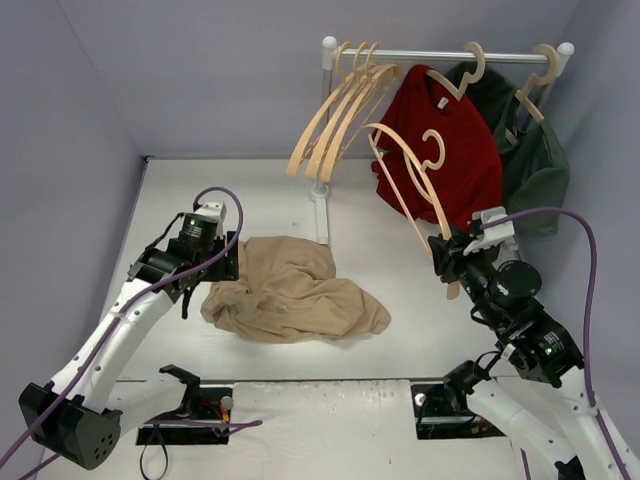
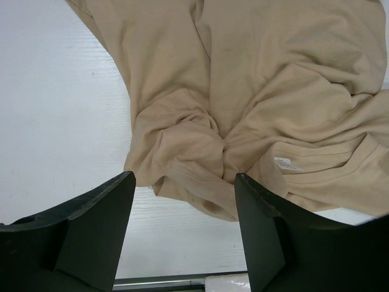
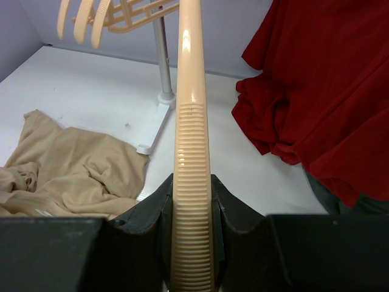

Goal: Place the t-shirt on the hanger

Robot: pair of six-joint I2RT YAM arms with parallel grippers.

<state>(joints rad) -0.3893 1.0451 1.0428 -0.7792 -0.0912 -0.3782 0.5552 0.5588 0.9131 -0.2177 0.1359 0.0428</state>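
On the white table (image 1: 400, 335) the t-shirt (image 1: 290, 290) lies crumpled by my left arm, well apart from the hanger (image 1: 408, 190). My right gripper (image 3: 193, 182) has the hanger clamped by one ribbed arm, raised in front of the rack (image 1: 440, 55). My left gripper (image 2: 184, 182) hangs part open over the cloth's bunched edge, holding nothing. I judge I should pinch a single layer at the collar (image 2: 316, 173), beside the label (image 2: 282, 162), so the neck opens for the hanger.

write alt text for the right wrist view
The right gripper is shut on the ribbed arm of a pale hanger, which runs up the frame. The tan t-shirt lies crumpled on the white table at left; a dark red t-shirt hangs at right.
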